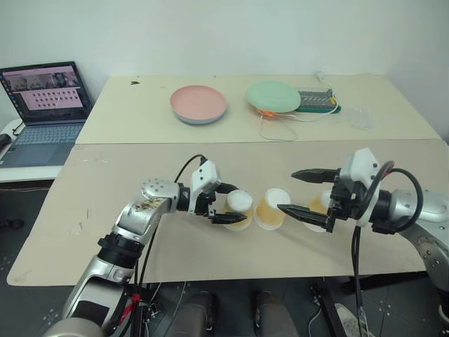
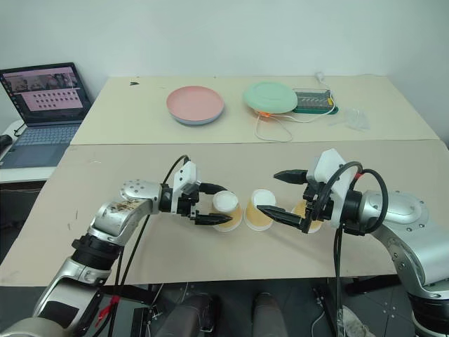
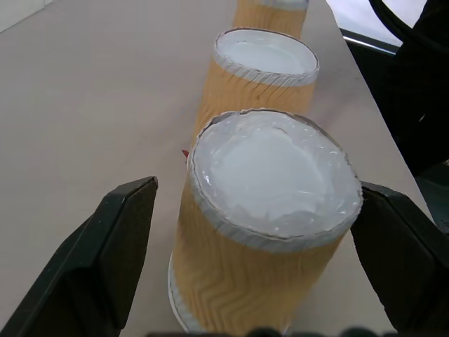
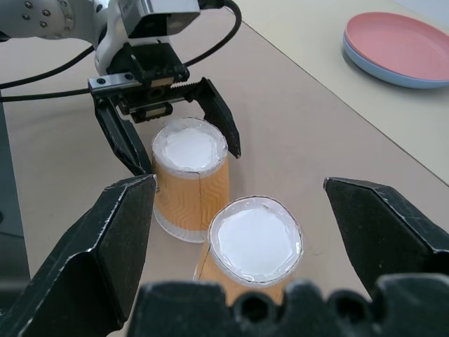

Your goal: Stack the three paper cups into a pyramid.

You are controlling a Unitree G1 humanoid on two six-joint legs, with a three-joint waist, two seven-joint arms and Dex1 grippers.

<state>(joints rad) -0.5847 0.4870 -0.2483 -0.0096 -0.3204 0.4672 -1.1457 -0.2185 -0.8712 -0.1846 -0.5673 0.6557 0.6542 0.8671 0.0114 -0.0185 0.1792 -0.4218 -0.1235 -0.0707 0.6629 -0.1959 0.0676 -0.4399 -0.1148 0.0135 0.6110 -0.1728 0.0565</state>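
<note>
Three paper cups stand upside down in a row on the near desk (image 1: 105, 232), white ends up, nearer its front edge than its back and about midway along it. The left cup (image 1: 238, 210) sits between the spread fingers of the left gripper (image 1: 232, 203). The jaws are open, one finger on each side of the cup wall; the left wrist view shows a gap on both sides, so nothing is gripped. The middle cup (image 1: 271, 208) stands just beside the left one, a narrow slit between them. The right cup (image 1: 320, 205) is largely hidden behind the right gripper (image 1: 302, 191), only a sliver of its tan side showing.

The right gripper hangs above desk level, jaws wide open and empty, one finger above the other in the head view, tips pointing toward the middle cup. In the right wrist view its fingers frame the middle cup from above, well clear of it.

Open room: a broad bare stretch of desk lies behind the cups up to the seam with the far desk (image 1: 140, 112). To the left of the left arm the surface is bare out to the left edge. In front of the cups a shallower bare stretch remains before the front edge.

On the far desk, well apart from the cups: a pink plate (image 1: 198, 104), a green plate (image 1: 273, 96) with a cable (image 1: 277, 126) looping beside it. A laptop (image 1: 43, 112) sits open on a side surface past the left edge.
</note>
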